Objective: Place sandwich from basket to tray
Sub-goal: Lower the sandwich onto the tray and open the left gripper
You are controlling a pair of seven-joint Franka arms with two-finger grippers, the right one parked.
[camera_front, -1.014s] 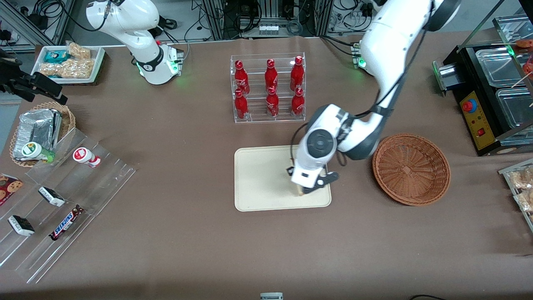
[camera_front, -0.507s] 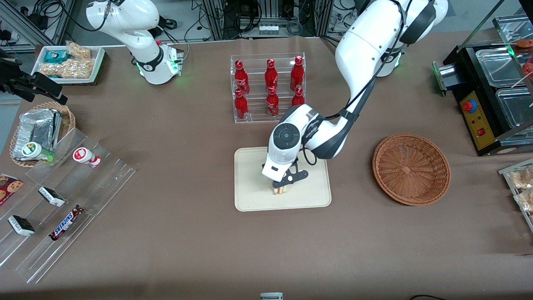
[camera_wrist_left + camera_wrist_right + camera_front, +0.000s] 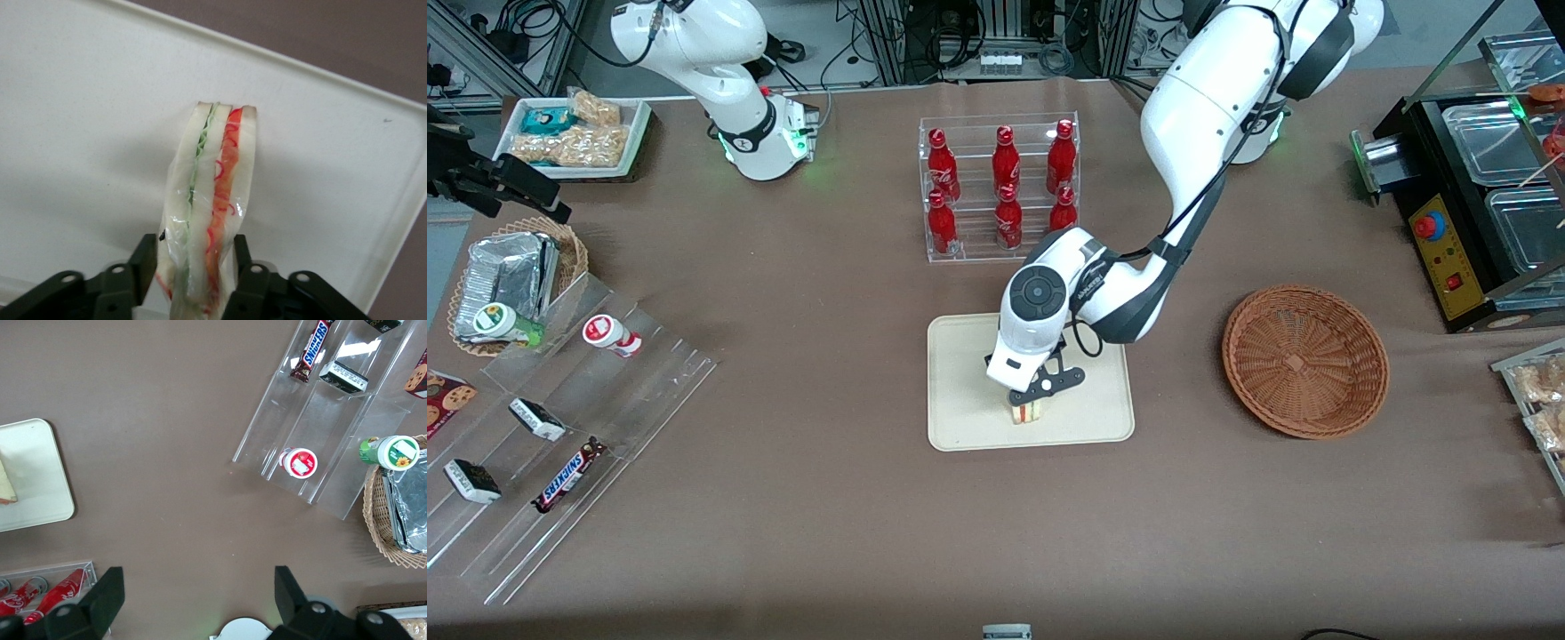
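Note:
The sandwich (image 3: 1028,412) is a clear-wrapped wedge of pale bread with red and green filling. It stands on edge over the cream tray (image 3: 960,391), near the tray's middle. My left gripper (image 3: 1033,398) points down over the tray and is shut on the sandwich. In the left wrist view the sandwich (image 3: 213,200) sits between the two black fingers of the gripper (image 3: 193,250), with the tray (image 3: 80,133) close beneath it. The reddish-brown wicker basket (image 3: 1305,360) lies empty beside the tray, toward the working arm's end.
A clear rack of red bottles (image 3: 1000,187) stands farther from the camera than the tray. A stepped acrylic shelf with snack bars (image 3: 560,418), a paler basket with foil packs (image 3: 511,284) and a white snack tray (image 3: 574,133) lie toward the parked arm's end. A black appliance (image 3: 1476,204) stands toward the working arm's end.
My gripper carried the sandwich from the tray's basket-side edge to its middle, then lowered it slightly toward the tray surface.

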